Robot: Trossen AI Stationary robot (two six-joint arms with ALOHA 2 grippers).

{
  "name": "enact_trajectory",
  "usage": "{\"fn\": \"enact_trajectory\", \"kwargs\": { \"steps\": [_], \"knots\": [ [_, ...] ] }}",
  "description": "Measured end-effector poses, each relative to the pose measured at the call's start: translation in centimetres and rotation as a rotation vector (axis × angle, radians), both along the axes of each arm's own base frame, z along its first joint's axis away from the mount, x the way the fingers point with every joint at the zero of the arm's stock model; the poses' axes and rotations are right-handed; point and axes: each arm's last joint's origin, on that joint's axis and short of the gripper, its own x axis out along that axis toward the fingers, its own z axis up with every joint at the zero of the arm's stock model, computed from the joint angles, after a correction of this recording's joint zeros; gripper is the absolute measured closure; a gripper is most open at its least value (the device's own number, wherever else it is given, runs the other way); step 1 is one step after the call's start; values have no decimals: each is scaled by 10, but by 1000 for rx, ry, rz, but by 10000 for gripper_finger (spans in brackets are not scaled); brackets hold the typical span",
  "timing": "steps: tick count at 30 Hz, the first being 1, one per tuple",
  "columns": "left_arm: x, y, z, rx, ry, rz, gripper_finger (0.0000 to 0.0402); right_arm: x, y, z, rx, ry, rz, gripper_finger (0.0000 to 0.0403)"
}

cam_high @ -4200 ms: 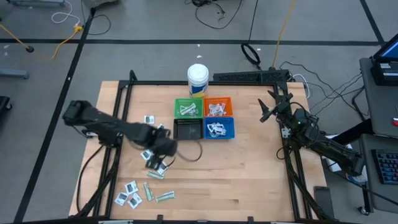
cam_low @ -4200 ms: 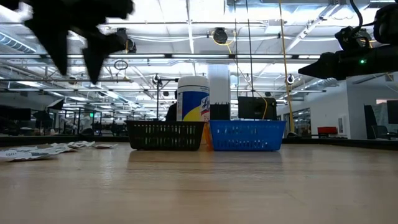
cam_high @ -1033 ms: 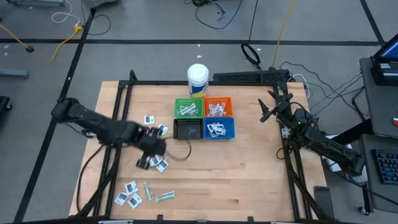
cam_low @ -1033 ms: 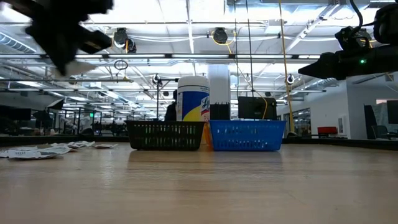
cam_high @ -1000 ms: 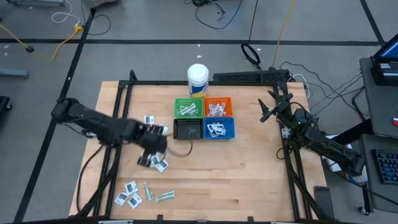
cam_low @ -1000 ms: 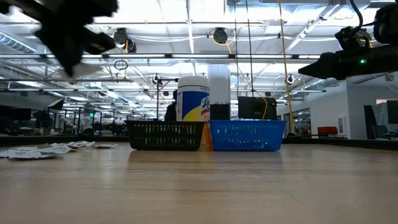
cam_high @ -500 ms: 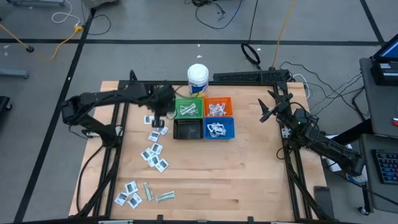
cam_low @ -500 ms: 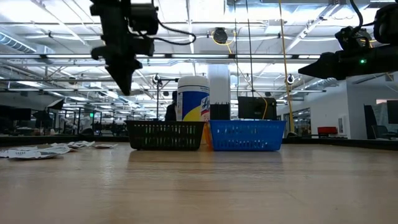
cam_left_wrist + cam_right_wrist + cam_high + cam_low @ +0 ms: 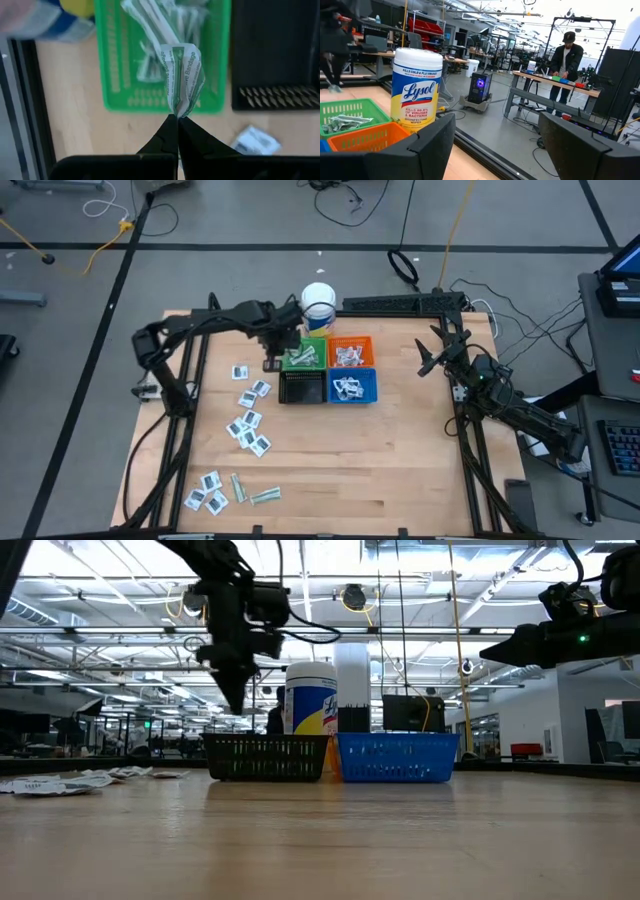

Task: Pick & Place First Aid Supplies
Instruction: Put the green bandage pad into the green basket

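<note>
That pale-green bandage strip [image 9: 182,80] you're carrying is pinched tight at one end by the left gripper [image 9: 177,122], fingers clamped fully on it. It's hanging above the near edge of the green bin [image 9: 112,60], where more green strips already sit. In the high view the left gripper [image 9: 275,345] is right beside that bin [image 9: 303,353], next to the white tub [image 9: 318,302]. So you're in the carry-and-drop step. Next I'd nudge over the bin's middle, then let go. Plenty of white sachets [image 9: 248,420] are still loose on the table [image 9: 400,470]. The right gripper [image 9: 432,352] is parked off at the table's right edge, fingers spread wide, holding nothing.
</note>
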Motion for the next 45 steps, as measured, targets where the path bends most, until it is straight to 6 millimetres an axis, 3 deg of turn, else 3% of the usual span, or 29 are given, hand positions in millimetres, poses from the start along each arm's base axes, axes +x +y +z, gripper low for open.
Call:
{"fn": "enact_trajectory", "kwargs": {
  "steps": [6, 11, 19, 25, 30, 35, 45],
  "knots": [
    [28, 9, -13, 1, 19, 17, 401, 0, 0, 0, 0, 0, 0, 124],
    [39, 5, -28, -9, 37, 41, 390, 0, 0, 0, 0, 0, 0, 124],
    [52, 1, -29, 28, -38, 64, 288, 0, 0, 0, 0, 0, 0, 124],
    [51, 0, -28, 118, -12, 147, 189, 0, 0, 0, 0, 0, 0, 124],
    [46, -1, -15, 123, -47, 203, 141, 0, 0, 0, 0, 0, 0, 124],
    [41, -3, 0, 118, -106, 293, 119, 0, 0, 0, 0, 0, 0, 124],
    [21, -15, 26, -48, -186, 797, 126, 0, 0, 0, 0, 0, 0, 124]
  ]
}}
